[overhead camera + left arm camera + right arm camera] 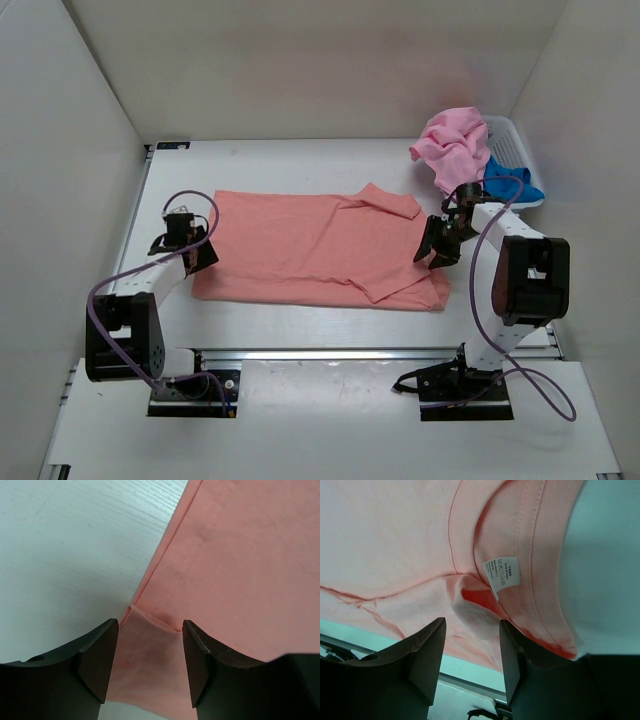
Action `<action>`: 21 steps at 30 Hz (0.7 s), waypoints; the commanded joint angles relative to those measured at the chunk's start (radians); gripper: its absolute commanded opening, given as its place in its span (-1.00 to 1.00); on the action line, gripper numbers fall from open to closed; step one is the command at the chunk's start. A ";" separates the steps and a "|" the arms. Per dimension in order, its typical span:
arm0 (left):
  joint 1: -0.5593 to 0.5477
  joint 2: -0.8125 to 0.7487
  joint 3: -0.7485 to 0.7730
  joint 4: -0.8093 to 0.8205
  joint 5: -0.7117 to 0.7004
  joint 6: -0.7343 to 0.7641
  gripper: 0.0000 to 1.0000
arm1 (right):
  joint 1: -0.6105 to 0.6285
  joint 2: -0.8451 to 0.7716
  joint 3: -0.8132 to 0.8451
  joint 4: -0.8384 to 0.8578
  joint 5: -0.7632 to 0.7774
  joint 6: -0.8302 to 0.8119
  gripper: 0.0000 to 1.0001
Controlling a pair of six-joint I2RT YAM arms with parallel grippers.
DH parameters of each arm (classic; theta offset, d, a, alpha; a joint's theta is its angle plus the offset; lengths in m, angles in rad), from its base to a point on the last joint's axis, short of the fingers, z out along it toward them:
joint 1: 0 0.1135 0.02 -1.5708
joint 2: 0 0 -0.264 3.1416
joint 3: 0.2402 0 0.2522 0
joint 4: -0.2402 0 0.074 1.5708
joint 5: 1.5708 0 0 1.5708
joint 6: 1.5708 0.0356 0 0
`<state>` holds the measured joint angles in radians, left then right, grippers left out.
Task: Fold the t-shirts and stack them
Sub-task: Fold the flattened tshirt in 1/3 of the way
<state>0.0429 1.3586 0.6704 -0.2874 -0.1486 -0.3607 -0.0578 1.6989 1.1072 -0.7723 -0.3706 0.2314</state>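
Top view: salmon t-shirt (320,245) lies spread flat between the two grippers. The left gripper (192,243) sits at its hem end, the right gripper (438,243) at its collar end. Jaw state cannot be read from this view.

Left wrist view: fingers (97,660) spread apart. A small turned-up corner of the hem (150,627) lies in the gap just ahead of the tips; neither pad presses it. The double-stitched hem edge runs away from the gripper, with bare table (65,545) to its left.

Right wrist view: fingers (427,655) also spread, nothing pinched. A raised pucker of cloth (470,605) sits just ahead of the gap. Beyond it is the ribbed collar (540,555) with a white care label (502,572); its print is too small to read.

Only the top view shows the other shirts: the pink t-shirt (452,140) heaped on the white basket (512,135) beyond the right gripper, and the blue t-shirt (512,183) spilling from it beside that arm.

Surface: white, faint wood grain. A metal rail (380,353) runs along the near edge. Plain white walls (300,70) enclose three sides.
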 commanded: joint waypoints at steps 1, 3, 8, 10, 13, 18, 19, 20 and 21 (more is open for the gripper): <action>-0.001 0.004 0.008 0.008 -0.014 -0.006 0.32 | 0.009 -0.001 -0.004 0.017 0.007 -0.020 -0.11; -0.005 0.011 0.009 0.004 -0.016 -0.011 0.32 | 0.010 0.004 -0.003 0.019 0.010 -0.027 -0.12; -0.003 0.040 0.017 -0.001 -0.019 -0.027 0.29 | 0.021 0.002 -0.004 0.019 -0.007 -0.024 -0.12; -0.005 0.051 0.023 -0.004 -0.017 -0.038 0.15 | 0.024 0.001 -0.003 0.021 -0.005 -0.024 -0.11; -0.005 0.057 0.032 -0.010 -0.002 -0.043 -0.45 | 0.029 -0.004 -0.007 0.031 -0.008 -0.023 -0.12; 0.000 0.048 0.046 -0.021 -0.012 -0.035 -1.00 | 0.018 -0.015 -0.029 0.033 -0.011 -0.021 -0.23; 0.005 0.048 0.041 -0.016 -0.009 -0.035 -1.00 | 0.010 -0.018 -0.027 0.033 -0.016 -0.021 -0.31; 0.005 0.045 0.041 -0.021 -0.005 -0.034 -1.00 | 0.010 -0.016 -0.030 0.037 -0.016 -0.015 -0.44; 0.005 0.045 0.044 -0.021 -0.005 -0.043 -1.00 | 0.013 -0.016 -0.035 0.036 -0.014 -0.021 -0.52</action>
<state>0.0425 1.4254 0.6811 -0.3069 -0.1493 -0.3939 -0.0414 1.7004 1.0809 -0.7544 -0.3756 0.2138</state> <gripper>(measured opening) 0.026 0.261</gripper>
